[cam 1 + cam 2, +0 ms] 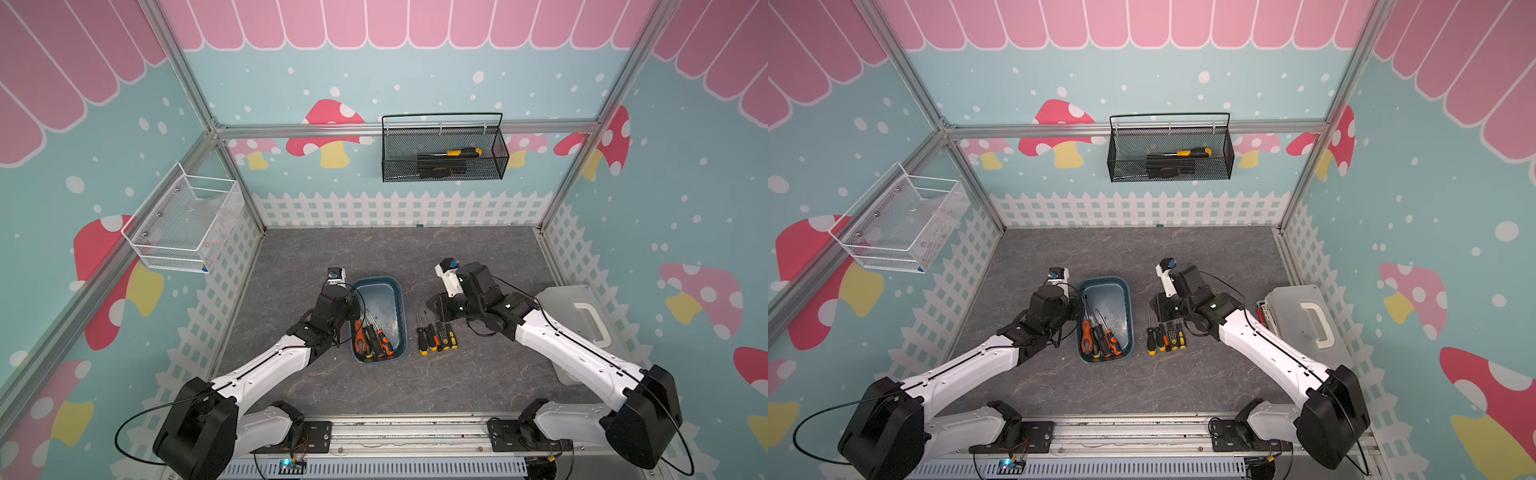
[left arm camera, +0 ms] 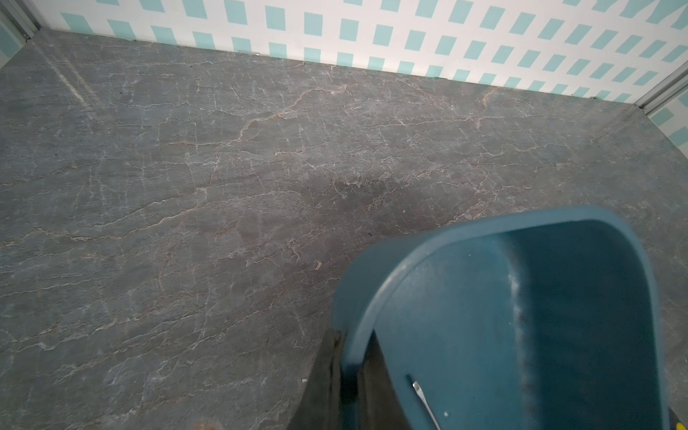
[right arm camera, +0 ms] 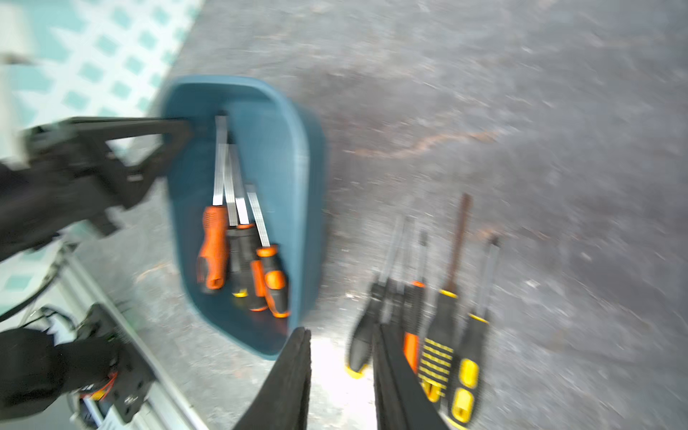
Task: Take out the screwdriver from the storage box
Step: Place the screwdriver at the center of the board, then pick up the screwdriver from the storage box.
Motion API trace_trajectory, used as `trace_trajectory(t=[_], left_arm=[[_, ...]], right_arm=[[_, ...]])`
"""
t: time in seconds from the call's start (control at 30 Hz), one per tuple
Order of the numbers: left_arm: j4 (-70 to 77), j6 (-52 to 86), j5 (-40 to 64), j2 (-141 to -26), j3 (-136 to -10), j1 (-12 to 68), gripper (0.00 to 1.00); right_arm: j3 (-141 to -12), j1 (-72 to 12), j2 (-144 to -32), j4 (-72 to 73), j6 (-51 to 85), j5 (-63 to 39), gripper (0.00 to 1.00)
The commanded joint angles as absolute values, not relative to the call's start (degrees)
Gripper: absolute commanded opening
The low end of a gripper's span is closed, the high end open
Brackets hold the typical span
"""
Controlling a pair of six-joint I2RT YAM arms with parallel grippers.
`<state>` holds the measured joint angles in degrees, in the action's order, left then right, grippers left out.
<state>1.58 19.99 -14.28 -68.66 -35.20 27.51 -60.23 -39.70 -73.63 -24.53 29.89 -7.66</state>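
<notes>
- Right wrist view: left gripper (image 3: 190, 128) pinches the storage box (image 3: 309, 156) rim, likely steadying it.
- right gripper (image 3: 340, 331) jaws narrowly apart, empty, by laid-out screwdrivers (image 3: 439, 335); orange-handled screwdrivers (image 3: 242, 253) lie boxed.

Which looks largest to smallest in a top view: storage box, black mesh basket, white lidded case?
1. black mesh basket; hangs higher, likely nearer the camera, so its lead is unsure
2. white lidded case, close behind
3. storage box, clearly smallest

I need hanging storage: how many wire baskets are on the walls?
2: a black basket on the back wall, a white basket on the left wall.
</notes>
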Motion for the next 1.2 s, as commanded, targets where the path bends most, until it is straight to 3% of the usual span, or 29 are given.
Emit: trace_trajectory(t=[0.0, 0.33, 1.17], left_arm=[[2.52, 20.52, -13.44, -67.6, -36.63, 27.6, 0.0], [1.9, 20.47, -13.71, -67.15, -36.69, 27.55, 0.0], [2.15, 20.01, -13.69, -68.29, -37.27, 27.5, 0.0]], right_arm=[[-62.69, -43.81, -77.0, -25.72, 30.98, -4.26, 0.31], [-65.86, -51.65, -89.44, -21.66, 30.2, -4.44, 0.31], [-74.62, -53.0, -106.6, -23.91, 25.57, -4.0, 0.31]])
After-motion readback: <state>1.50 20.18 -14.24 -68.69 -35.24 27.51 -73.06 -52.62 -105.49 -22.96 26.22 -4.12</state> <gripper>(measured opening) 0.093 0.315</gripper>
